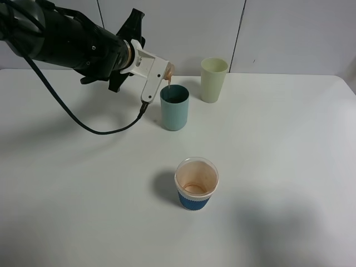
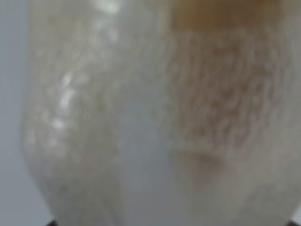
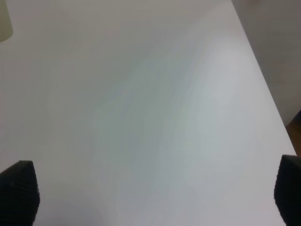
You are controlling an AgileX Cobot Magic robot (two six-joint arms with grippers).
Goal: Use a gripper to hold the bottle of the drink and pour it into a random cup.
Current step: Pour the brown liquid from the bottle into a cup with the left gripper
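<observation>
The front of the white desk (image 1: 83, 222) lies bare. There is wide free room on both sides of the paper cup (image 1: 196, 184) in its blue sleeve, which stands alone near the middle. In the right wrist view the right pincer (image 3: 153, 197) hangs over bare desk close to the desk's side edge, its two dark fingertips (image 3: 19, 190) spread wide and gripping nothing. Farther back the teal cup (image 1: 174, 107) stands upright, well apart from the paper cup. Above its rim the left pincer (image 1: 157, 69) is clenched on the tipped bottle (image 1: 169, 70), and a thin thread of brown drink (image 1: 168, 83) falls into the cup. Just beyond, to the right, a pale green cup (image 1: 214, 79) stands near the desk's far edge, by the wall (image 1: 289, 33).
</observation>
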